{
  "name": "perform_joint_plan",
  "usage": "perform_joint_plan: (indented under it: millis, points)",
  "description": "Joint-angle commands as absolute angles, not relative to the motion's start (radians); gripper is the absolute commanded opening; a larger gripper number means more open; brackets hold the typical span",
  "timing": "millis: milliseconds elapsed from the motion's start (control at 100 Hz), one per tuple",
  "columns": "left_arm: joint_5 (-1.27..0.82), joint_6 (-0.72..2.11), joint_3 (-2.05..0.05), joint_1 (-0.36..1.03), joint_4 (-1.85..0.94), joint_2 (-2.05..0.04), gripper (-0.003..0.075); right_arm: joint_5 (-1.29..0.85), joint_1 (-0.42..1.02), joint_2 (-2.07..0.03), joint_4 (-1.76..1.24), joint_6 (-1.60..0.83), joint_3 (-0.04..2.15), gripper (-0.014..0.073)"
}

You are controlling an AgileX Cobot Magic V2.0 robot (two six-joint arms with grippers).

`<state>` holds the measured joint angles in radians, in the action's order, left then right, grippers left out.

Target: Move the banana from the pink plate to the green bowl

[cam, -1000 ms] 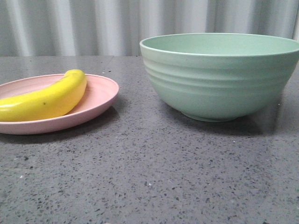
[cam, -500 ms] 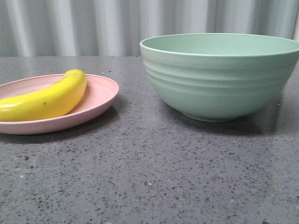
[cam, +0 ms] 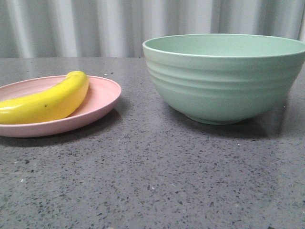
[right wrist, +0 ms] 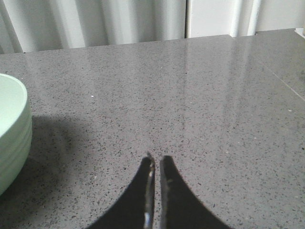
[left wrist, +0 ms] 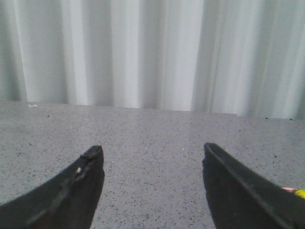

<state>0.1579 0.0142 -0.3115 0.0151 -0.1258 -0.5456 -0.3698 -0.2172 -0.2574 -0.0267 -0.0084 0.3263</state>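
Note:
The yellow banana (cam: 47, 101) lies on the pale pink plate (cam: 102, 102) at the left of the front view. The mint-green bowl (cam: 224, 81) stands upright at the right, apart from the plate. Neither gripper shows in the front view. My left gripper (left wrist: 152, 152) is open and empty over bare grey table; a sliver of yellow banana (left wrist: 300, 193) with a bit of pink beside it shows at the edge of its view. My right gripper (right wrist: 156, 160) is shut and empty above the table, with the bowl's wall (right wrist: 12, 138) off to one side.
The grey speckled table (cam: 152, 181) runs back to a pale corrugated wall (cam: 95, 24). The table's far edge and a seam (right wrist: 281, 81) show in the right wrist view.

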Motion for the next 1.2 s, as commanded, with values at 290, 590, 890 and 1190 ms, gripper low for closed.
perform_joint_plan:
  millis: [290, 590, 890, 1190]
  points:
    - [0.000, 0.007, -0.513, 0.247, -0.104, -0.723, 0.0442, -0.298, -0.217, -0.276, -0.033, -0.014, 0.354, -0.0064]
    - [-0.275, 0.014, -0.652, 0.451, -0.103, -0.922, 0.0442, -0.298, -0.217, -0.276, -0.034, -0.014, 0.354, -0.0064]
    - [-0.451, 0.083, -0.769, 0.552, -0.103, -1.076, 0.0442, -0.298, -0.217, -0.276, -0.034, -0.014, 0.354, -0.0064]
    - [-0.495, 0.112, -0.801, 0.552, -0.103, -1.202, 0.0442, -0.298, -0.217, -0.276, -0.034, -0.014, 0.354, -0.0064]
